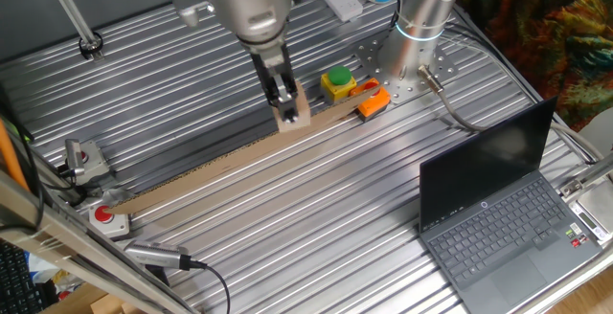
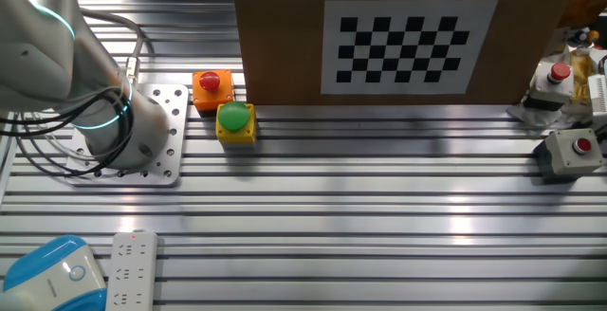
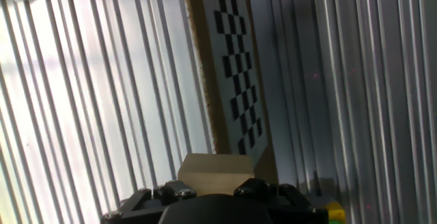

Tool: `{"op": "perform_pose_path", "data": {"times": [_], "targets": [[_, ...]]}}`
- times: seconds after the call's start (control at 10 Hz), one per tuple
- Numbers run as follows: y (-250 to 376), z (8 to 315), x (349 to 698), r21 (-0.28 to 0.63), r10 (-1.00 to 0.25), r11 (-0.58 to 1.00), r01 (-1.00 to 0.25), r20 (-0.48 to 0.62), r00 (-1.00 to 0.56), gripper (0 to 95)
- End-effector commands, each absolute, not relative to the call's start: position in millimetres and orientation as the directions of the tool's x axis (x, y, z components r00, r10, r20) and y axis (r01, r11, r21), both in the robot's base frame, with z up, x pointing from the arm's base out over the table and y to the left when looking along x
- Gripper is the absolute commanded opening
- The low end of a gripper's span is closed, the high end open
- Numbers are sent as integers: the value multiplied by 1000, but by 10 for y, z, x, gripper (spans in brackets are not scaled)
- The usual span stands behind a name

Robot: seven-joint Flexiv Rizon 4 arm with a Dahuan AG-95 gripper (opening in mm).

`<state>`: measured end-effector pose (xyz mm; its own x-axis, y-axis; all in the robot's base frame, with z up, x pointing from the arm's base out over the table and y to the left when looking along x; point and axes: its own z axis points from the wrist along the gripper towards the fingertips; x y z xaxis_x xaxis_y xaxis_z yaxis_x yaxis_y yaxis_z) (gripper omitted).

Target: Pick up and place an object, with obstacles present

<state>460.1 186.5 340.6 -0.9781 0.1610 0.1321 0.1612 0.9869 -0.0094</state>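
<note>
My gripper (image 1: 286,105) hangs from the arm at the middle back of the table, shut on the small tan block (image 1: 293,115). It holds the block right at the top edge of the long tan cardboard strip (image 1: 211,166), which runs diagonally across the table. In the hand view the block (image 3: 214,171) sits between my two black fingers (image 3: 175,191), next to the strip, which is an upright board with a checkerboard print (image 3: 236,67). In the other fixed view the gripper and the block are out of the picture.
A yellow box with a green button (image 1: 337,82) and an orange piece (image 1: 374,101) stand by the strip's far end, near the arm's base (image 1: 420,36). An open laptop (image 1: 508,209) is at the right. Red button boxes (image 1: 108,218) and cables lie at the left.
</note>
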Motion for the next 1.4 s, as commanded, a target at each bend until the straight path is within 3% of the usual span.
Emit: {"op": "perform_pose_path", "data": {"times": [0.1,1.4], "targets": [[1916,3386,4578,-12,163,987,163,125,-979,0],[2024,3356,4550,-7,141,990,140,71,-988,0]]}}
